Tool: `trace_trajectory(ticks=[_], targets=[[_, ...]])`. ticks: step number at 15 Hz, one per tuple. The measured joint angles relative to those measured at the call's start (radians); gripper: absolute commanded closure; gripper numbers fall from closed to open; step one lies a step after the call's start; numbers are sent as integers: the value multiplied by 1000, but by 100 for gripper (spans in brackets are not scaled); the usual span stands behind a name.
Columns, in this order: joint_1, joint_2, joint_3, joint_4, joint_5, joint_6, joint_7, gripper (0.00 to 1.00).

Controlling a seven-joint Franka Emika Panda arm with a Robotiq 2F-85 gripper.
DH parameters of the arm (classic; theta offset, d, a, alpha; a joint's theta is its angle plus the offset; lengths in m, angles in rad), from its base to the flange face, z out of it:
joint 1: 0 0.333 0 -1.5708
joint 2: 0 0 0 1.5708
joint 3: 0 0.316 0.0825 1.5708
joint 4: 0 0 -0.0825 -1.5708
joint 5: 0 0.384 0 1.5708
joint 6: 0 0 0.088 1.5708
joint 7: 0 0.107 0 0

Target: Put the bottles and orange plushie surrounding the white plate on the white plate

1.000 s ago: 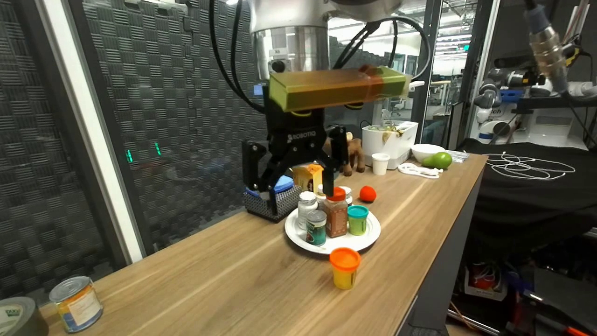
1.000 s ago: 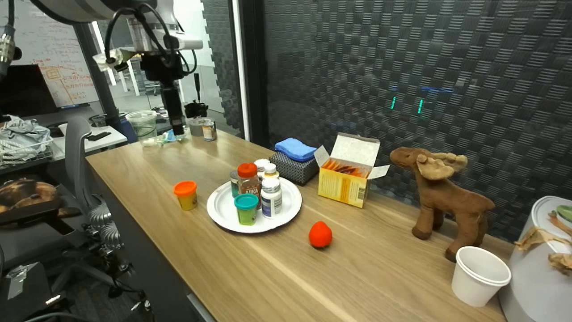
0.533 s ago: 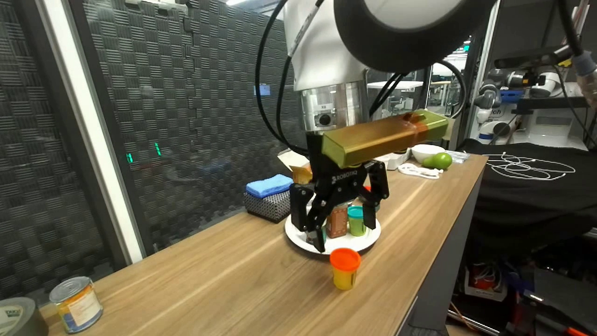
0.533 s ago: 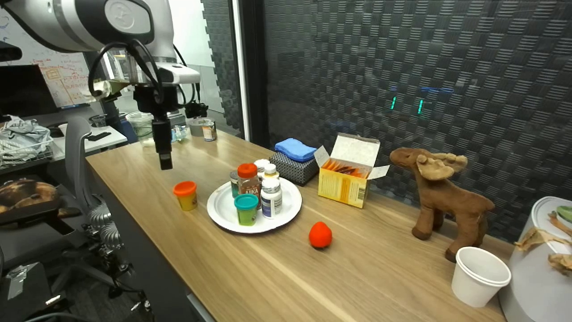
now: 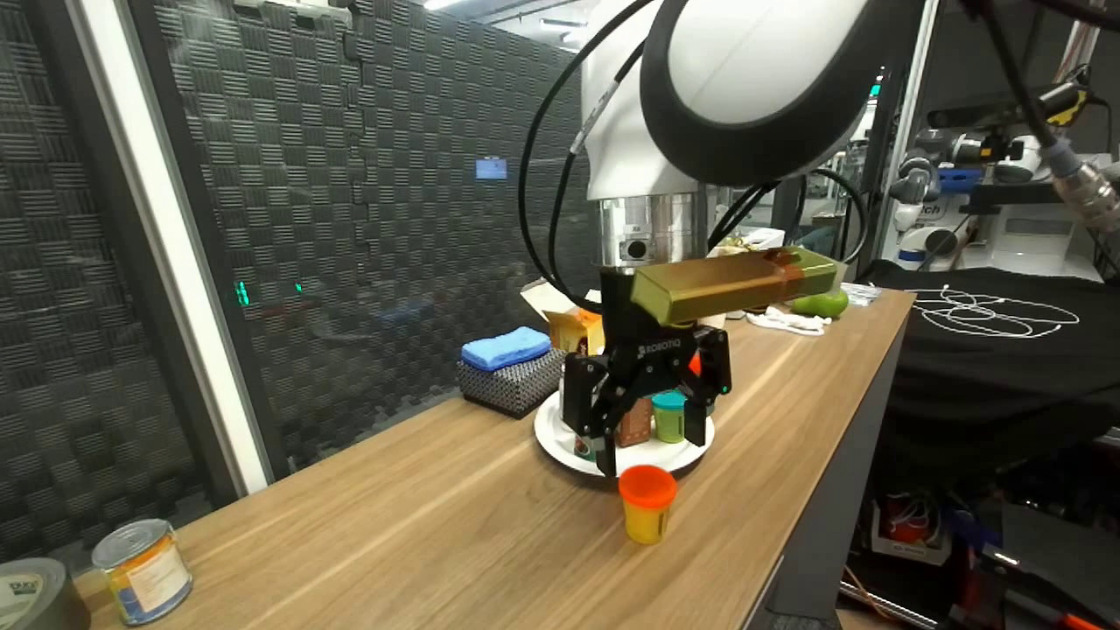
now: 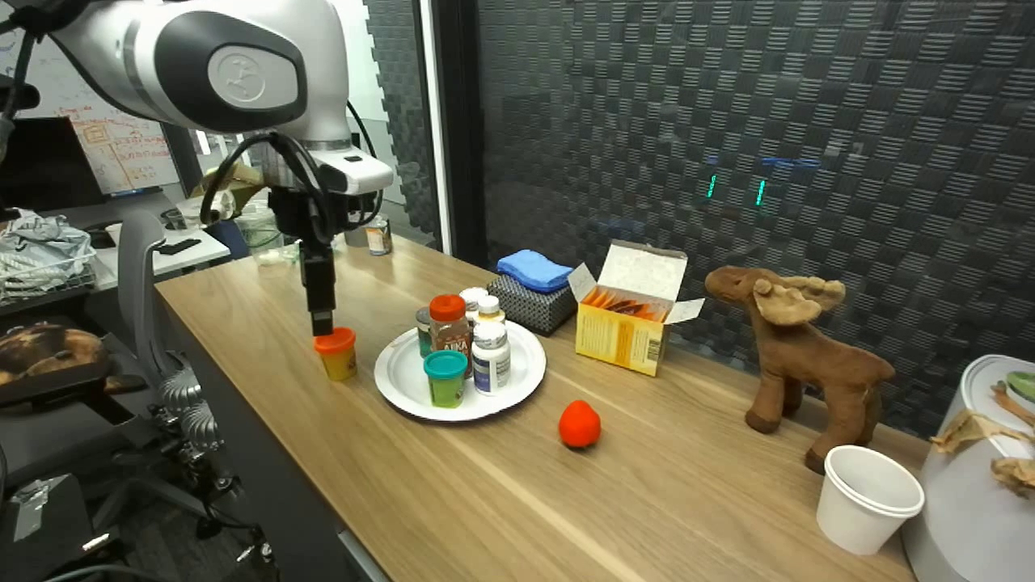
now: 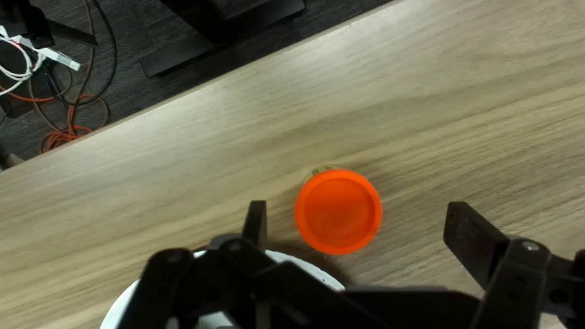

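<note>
A yellow tub with an orange lid (image 5: pixel 647 506) stands upright on the table beside the white plate (image 6: pixel 396 381); it also shows in an exterior view (image 6: pixel 336 356). My gripper (image 7: pixel 357 220) is open and empty, close above this tub. In the wrist view the orange lid (image 7: pixel 336 212) lies between the fingers, nearer the left one. On the plate stand a red-lidded bottle (image 6: pixel 449 330), a green tub with teal lid (image 6: pixel 445 380), white bottles (image 6: pixel 492 360) and a small dark green can (image 6: pixel 424 333). The orange plushie (image 6: pixel 580 424) lies on the table off the plate.
A grey box with a blue cloth (image 6: pixel 534 279), an open yellow box (image 6: pixel 618 339), a moose plushie (image 6: pixel 808 364) and white cups (image 6: pixel 861 505) stand along the wall side. A can (image 5: pixel 144 573) and tape roll (image 5: pixel 35 595) stand at the table's far end.
My open gripper has come down from above the plate area to just above the orange-lidded tub. The tub, plate, bottles and plushie have not moved.
</note>
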Motion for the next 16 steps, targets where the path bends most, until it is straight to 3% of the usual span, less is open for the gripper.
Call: trace_trajectory(ticks=[9,11,16], targets=[[-20,65,-2,1,88,6,-118,0],[-20,70,-5,3,88,10,-124,27],[-20,72,-17,9,88,41,-131,67]])
